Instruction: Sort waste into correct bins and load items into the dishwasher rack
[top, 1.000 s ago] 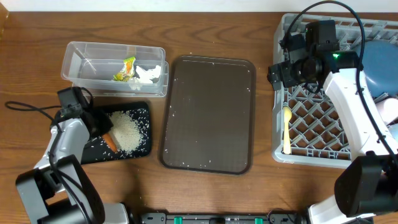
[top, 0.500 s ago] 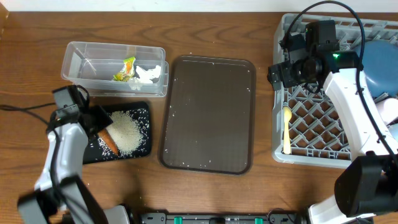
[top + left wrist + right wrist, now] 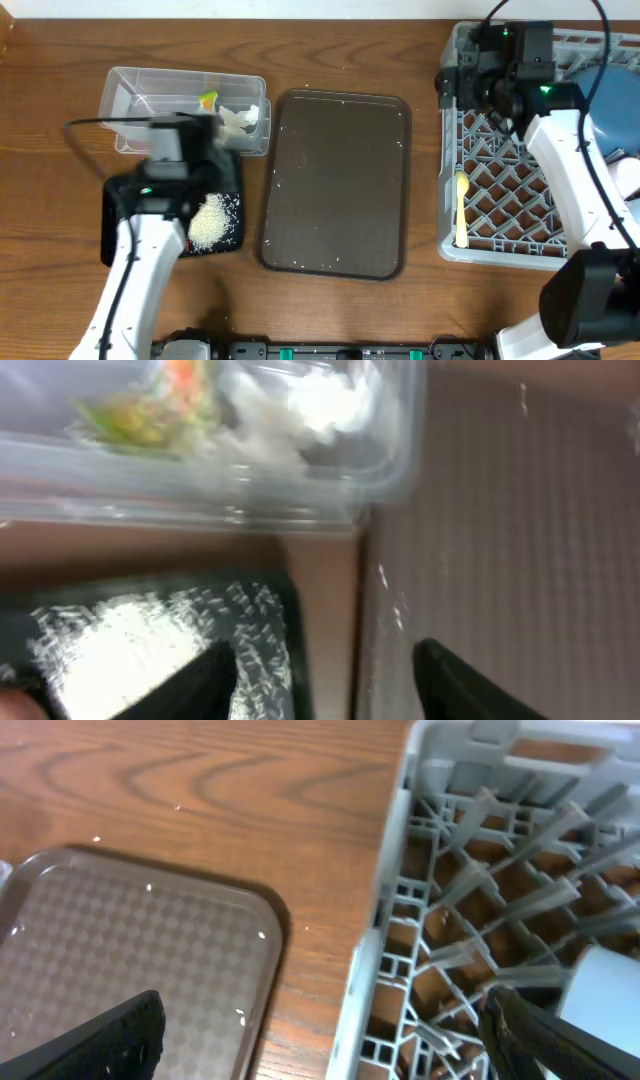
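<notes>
Lying in the clear tub (image 3: pixel 125 92) at the back left of the bench (image 3: pixel 60 50), the yellow-green wrapper (image 3: pixel 208 100) and the crumpled tissue (image 3: pixel 243 116) sit side by side, the tissue at the tub's right end. Just in front of the tub is the black tray (image 3: pixel 229 178), with a heap of rice (image 3: pixel 207 222) on its right half and loose grains around the heap. The left arm reaches over this tray from the front and hides much of its left part. The left fingers (image 3: pixel 200 685) are released. In the blurred left wrist view the 2 stand apart with nothing between them, above the strip of bench between the black tray, the tub's near wall and the brown tray (image 3: pixel 335 190). That brown tray lies in the middle of the bench and carries a few stray grains near its rim. At the right stands the grey rack (image 3: pixel 444 225). The yellow spoon (image 3: pixel 461 208) lies along its left side, and the dark-blue plate (image 3: pixel 612 100) shows at its right side, partly behind the right arm. The right fingers (image 3: pixel 110 1040) are released too, spread wide and holding nothing. They are above the rack's back left corner, where the bench and a corner of the brown tray show below them.
</notes>
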